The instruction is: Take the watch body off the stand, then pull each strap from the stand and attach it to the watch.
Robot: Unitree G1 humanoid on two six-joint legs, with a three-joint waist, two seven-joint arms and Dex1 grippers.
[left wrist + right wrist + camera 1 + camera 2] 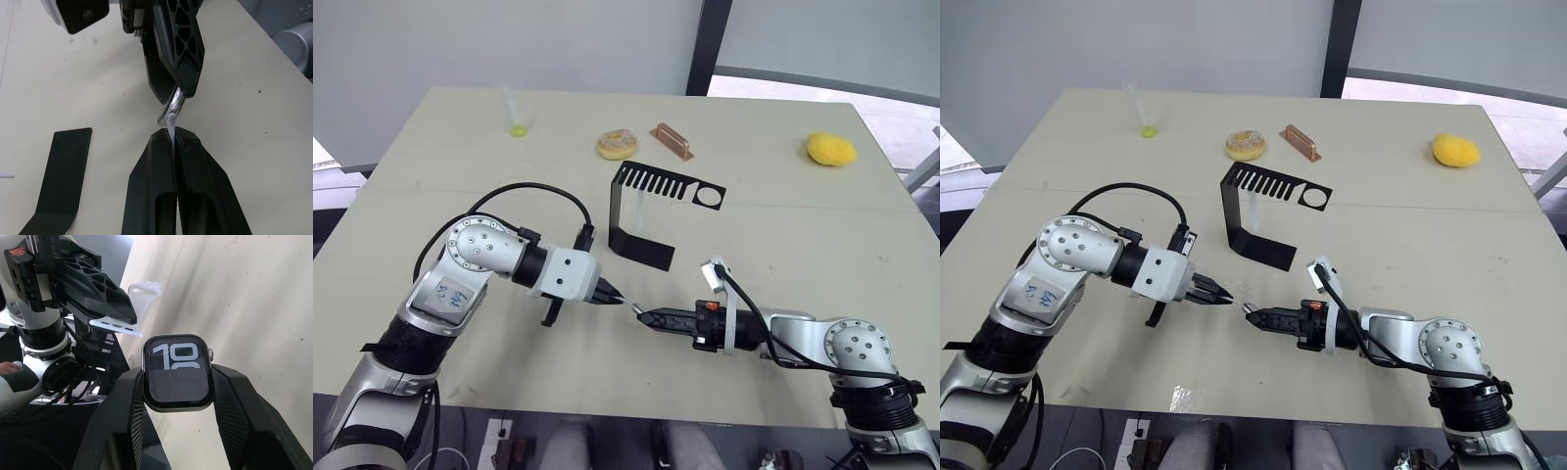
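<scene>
Right gripper (177, 396) clamped on watch body (177, 369), left gripper (173, 134) pinched shut on white strap (171, 120) at its eleven o'clock, seemingly touching the case edge; risks missing the slot if tilted, bending the strap and slipping free.

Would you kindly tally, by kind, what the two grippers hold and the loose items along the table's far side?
Watch body: 1
White strap: 1
Doughnut: 1
Copper bar: 1
Yellow lump: 1
Clear tube: 1
Total: 6
</scene>
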